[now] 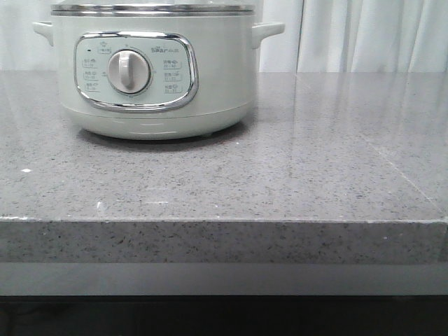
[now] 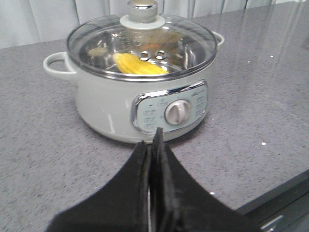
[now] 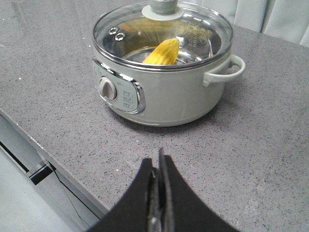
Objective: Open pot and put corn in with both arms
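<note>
The pale grey-green pot [image 1: 154, 70] stands at the back left of the grey counter, its dial facing me. It also shows in the left wrist view [image 2: 140, 92] and the right wrist view [image 3: 164, 82]. A glass lid [image 2: 141, 46] with a chrome knob [image 2: 141, 8] sits closed on it. The yellow corn [image 2: 137, 65] lies inside, under the lid, also seen in the right wrist view [image 3: 163, 52]. My left gripper [image 2: 153, 140] is shut and empty, above the counter in front of the pot. My right gripper [image 3: 157, 159] is shut and empty, back from the pot near the counter's front edge.
The grey speckled counter [image 1: 315, 161] runs to the right of the pot, with a front edge [image 1: 224, 222] close to me. White curtains [image 1: 364, 35] hang behind. Neither arm shows in the front view.
</note>
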`<state>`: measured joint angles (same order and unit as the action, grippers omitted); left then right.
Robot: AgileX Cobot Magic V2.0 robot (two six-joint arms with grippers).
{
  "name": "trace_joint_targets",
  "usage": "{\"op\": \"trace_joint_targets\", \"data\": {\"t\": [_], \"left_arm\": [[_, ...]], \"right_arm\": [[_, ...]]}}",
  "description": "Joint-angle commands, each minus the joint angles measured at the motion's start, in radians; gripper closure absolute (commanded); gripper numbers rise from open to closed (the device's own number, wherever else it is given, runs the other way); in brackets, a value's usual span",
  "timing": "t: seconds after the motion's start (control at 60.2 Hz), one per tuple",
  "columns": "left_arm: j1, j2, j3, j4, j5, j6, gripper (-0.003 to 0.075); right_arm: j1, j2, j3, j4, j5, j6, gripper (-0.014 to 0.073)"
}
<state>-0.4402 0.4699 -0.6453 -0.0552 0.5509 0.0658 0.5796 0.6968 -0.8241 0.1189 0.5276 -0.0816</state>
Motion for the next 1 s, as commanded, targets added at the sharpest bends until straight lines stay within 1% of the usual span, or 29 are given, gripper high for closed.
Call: {"op": "trace_joint_targets", "data": {"t": [0.0,0.066,0.216,0.382,0.499,0.598,0.632,0.681,0.981], "left_arm": [[0.044,-0.055,0.030,0.002,-0.101,0.001,0.0741],[0.092,-0.120,0.107,0.002,-0.158,-0.001,0.0741],[0.207,-0.262,0.304,-0.005,-0.340,-0.001,0.0741],[0.299,-0.407,0.517,-0.011,-0.522,-0.003,0.0741],[0.347,-0.479,0.614,-0.038,-0.606,-0.003,0.0741],[0.385,-0.493,0.657,-0.083,-0.644,-0.003,0.0741],[0.397,-0.493,0.657,-0.091,-0.616,-0.003,0.0741],[0.406,-0.496,0.655,-0.091,-0.615,-0.003,0.0741],[0.390,-0.496,0.655,-0.091,-0.616,-0.003,0.0741]], "right_arm": [[0.001,-0.004,-0.024,-0.003,-0.070,-0.005,0.0661],[0.001,-0.004,-0.024,-0.003,-0.069,-0.005,0.0661],[0.001,-0.004,-0.024,-0.003,-0.069,-0.005,0.0661],[0.001,-0.004,-0.024,-0.003,-0.069,-0.005,0.0661],[0.001,-0.004,-0.024,-0.003,-0.069,-0.005,0.0661],[0.001,-0.004,-0.024,-0.003,-0.068,-0.005,0.0661],[0.001,-0.004,-0.024,-0.003,-0.066,-0.005,0.0661],[0.001,-0.004,-0.024,-0.003,-0.068,-0.005,0.0661],[0.001,-0.002,-0.024,-0.003,-0.063,-0.005,0.0661]]}}
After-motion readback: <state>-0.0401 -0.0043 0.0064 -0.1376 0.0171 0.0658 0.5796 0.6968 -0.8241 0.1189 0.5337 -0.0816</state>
